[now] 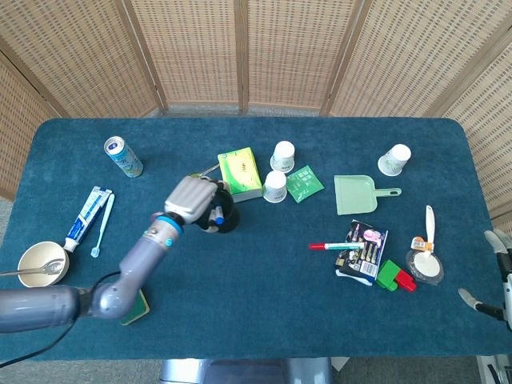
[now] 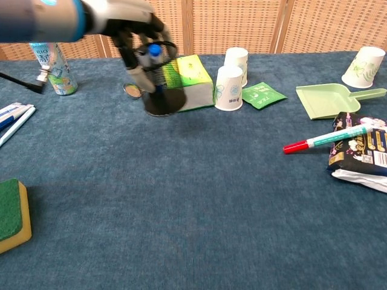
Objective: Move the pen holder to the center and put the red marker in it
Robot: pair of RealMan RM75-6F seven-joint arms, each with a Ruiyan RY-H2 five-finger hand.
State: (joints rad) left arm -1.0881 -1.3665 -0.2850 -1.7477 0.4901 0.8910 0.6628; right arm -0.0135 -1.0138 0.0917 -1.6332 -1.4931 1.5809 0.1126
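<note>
My left hand (image 1: 192,199) (image 2: 124,24) grips the black mesh pen holder (image 1: 222,216) (image 2: 160,81) and holds it off the table, just in front of the green tissue box. A blue-capped pen (image 2: 155,51) stands inside the holder. The red marker (image 1: 335,246) (image 2: 326,139), red cap and teal barrel, lies to the right with its barrel end resting on a snack packet (image 1: 363,253) (image 2: 363,151). My right hand (image 1: 498,276) shows only at the right edge of the head view, fingers spread, holding nothing.
A green tissue box (image 1: 239,173) (image 2: 188,81), two paper cups (image 1: 276,186) (image 2: 230,88) and a green sachet (image 1: 305,183) stand behind the holder. A can (image 1: 123,156), spoon (image 1: 202,174), toothpaste (image 1: 86,217), bowl (image 1: 40,263) and sponge (image 2: 11,214) are left; a dustpan (image 1: 357,194) is right.
</note>
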